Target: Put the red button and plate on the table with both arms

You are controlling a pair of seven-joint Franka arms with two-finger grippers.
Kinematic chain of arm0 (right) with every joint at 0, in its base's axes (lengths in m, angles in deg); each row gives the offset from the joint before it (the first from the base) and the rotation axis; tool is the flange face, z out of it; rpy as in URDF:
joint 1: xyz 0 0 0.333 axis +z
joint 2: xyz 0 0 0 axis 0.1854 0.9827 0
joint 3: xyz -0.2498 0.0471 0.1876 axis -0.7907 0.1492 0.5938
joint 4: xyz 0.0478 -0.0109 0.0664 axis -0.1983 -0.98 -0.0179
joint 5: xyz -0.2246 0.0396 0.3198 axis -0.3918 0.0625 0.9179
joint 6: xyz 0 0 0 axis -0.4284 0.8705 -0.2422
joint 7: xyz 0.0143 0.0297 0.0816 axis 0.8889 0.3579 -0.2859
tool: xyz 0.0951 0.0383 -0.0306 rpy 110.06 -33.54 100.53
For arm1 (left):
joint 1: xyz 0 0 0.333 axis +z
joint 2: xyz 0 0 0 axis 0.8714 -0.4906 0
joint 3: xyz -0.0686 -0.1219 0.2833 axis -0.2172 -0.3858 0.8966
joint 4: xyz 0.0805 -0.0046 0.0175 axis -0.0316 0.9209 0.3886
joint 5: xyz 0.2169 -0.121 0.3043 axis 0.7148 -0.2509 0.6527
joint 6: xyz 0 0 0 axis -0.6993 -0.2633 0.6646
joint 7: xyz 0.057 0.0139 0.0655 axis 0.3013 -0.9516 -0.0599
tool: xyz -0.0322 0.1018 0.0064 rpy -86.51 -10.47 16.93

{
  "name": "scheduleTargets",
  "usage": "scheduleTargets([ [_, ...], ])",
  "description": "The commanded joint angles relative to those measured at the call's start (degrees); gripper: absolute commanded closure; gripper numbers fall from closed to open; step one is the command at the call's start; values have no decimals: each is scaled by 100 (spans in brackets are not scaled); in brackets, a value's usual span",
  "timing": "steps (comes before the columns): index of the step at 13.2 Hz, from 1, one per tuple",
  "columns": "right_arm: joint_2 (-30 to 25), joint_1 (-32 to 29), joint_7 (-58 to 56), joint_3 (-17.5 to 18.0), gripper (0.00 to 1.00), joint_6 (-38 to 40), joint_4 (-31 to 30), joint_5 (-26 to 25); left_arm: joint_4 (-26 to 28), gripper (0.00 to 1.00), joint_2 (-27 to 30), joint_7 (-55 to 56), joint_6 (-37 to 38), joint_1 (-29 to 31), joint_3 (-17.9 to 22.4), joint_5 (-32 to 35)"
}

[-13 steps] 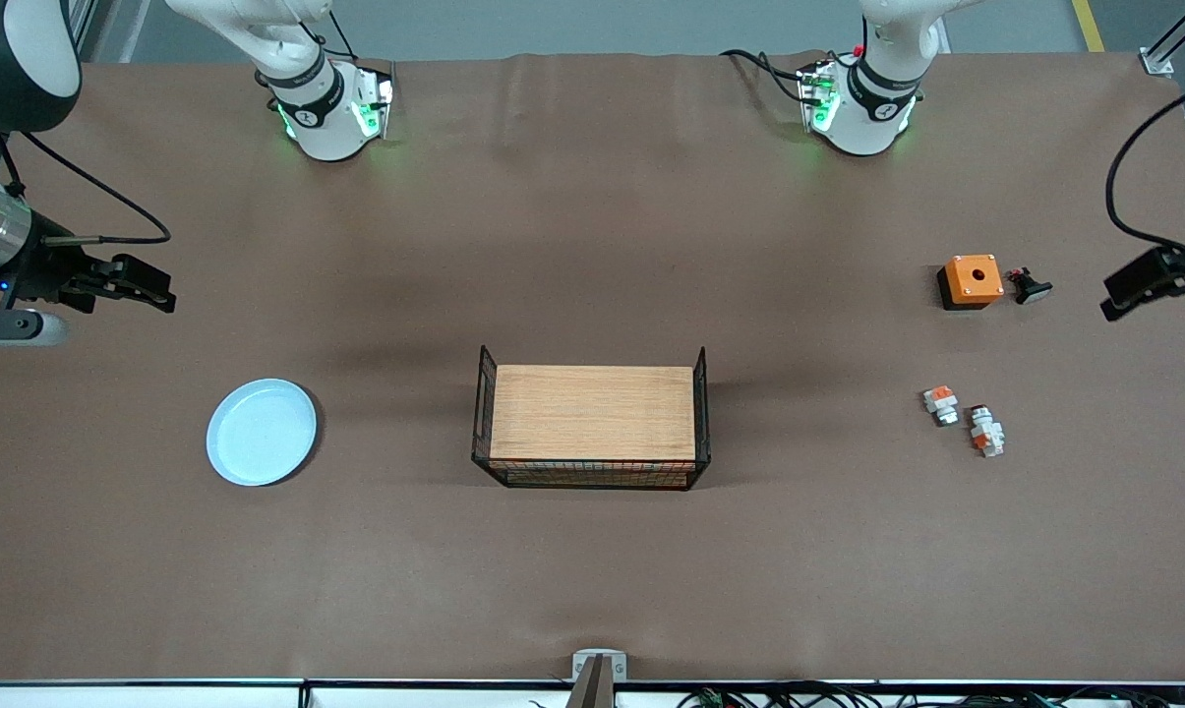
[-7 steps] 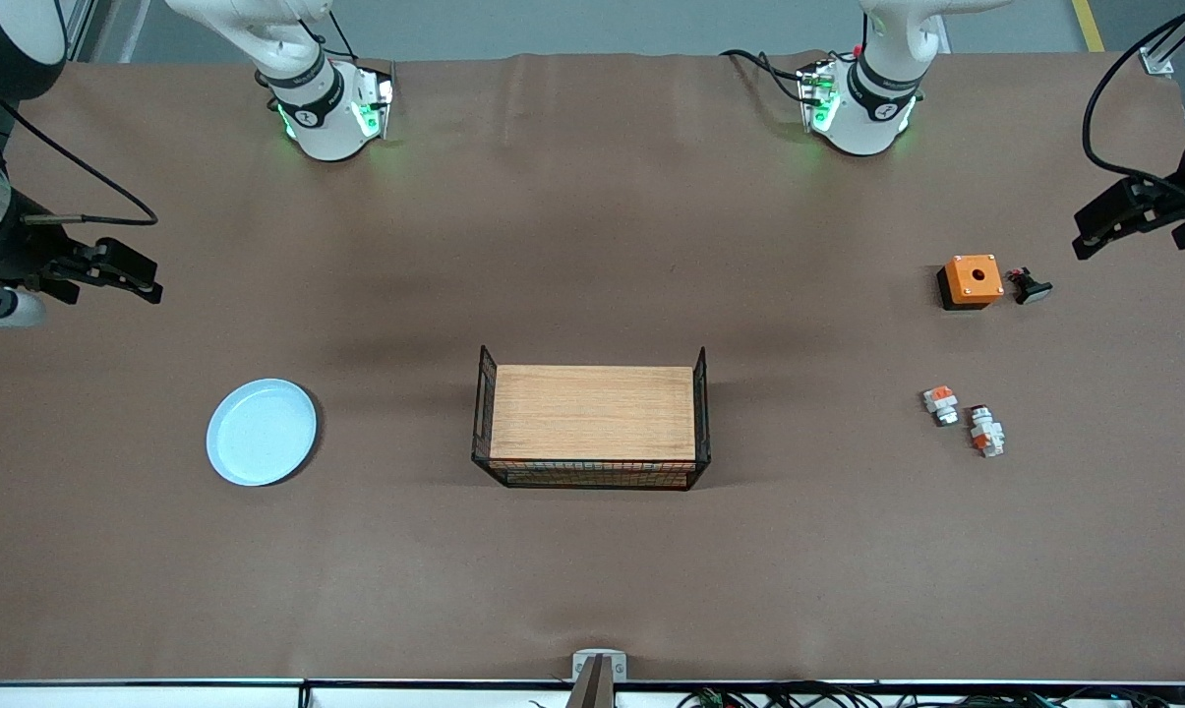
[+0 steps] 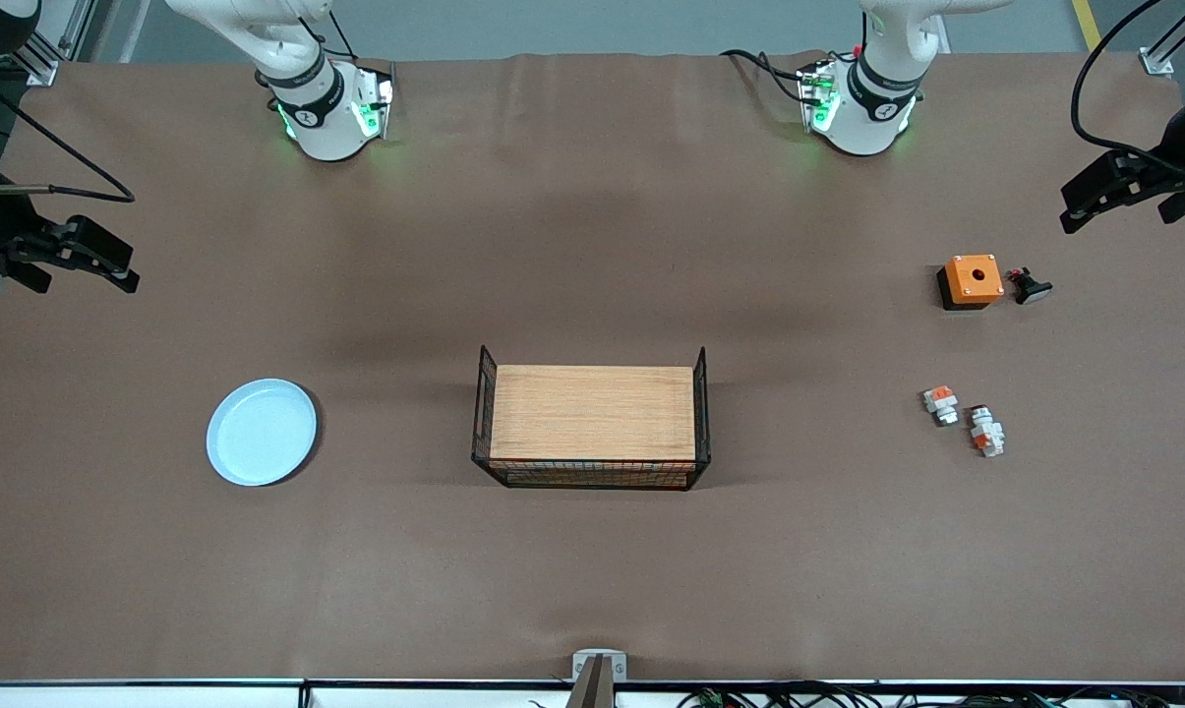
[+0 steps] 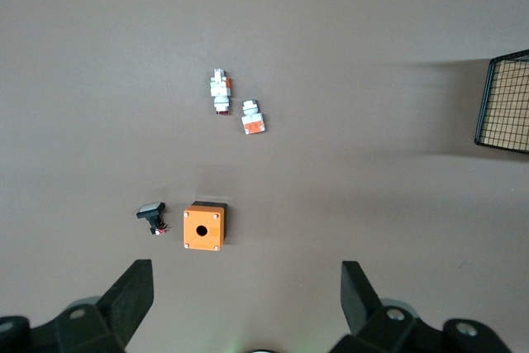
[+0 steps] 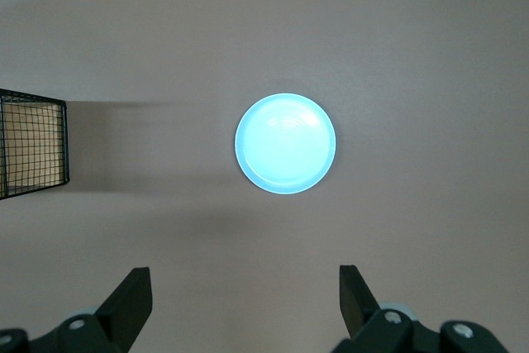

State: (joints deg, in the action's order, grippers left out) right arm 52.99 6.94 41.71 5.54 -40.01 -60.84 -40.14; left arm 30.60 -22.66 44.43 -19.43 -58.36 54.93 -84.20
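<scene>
The right gripper (image 3: 71, 258) hangs over the bench (image 3: 592, 570) at the right arm's end, fingers spread wide and holding nothing. Over the last second it has risen straight up, away from the plate (image 3: 262, 432), which lies flat where it was, nearer the front camera than the gripper. The rack (image 3: 591, 417) stands mid-bench, untouched.

Toward the left arm's end, the box (image 3: 970, 280) sits with a small dark part (image 3: 1029, 286) just beside it. Nearer the camera lie two small white-and-orange blocks, close together, perhaps touching; I cannot quite tell. The left gripper (image 3: 1111, 192) hovers over the bench edge, wide open and empty, and has risen and pulled clear of the parts.

Both items rest on the bench and both arms are retreating, so the task looks finished or nearly so.
</scene>
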Motion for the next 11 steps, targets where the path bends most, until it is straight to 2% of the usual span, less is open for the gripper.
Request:
scheduleTargets([
  [1,-3,-4,47,-13,0,20,52,-50,189,0,157,-69,-114,-129,98,-125],
  [8,14,-197,3,-31,0,-7,271,20,549,0,429,-7,-184,-252,89,-240],
  [11,14,-197,3,-31,0,-15,289,20,523,0,429,-42,-149,-252,54,-248],
])
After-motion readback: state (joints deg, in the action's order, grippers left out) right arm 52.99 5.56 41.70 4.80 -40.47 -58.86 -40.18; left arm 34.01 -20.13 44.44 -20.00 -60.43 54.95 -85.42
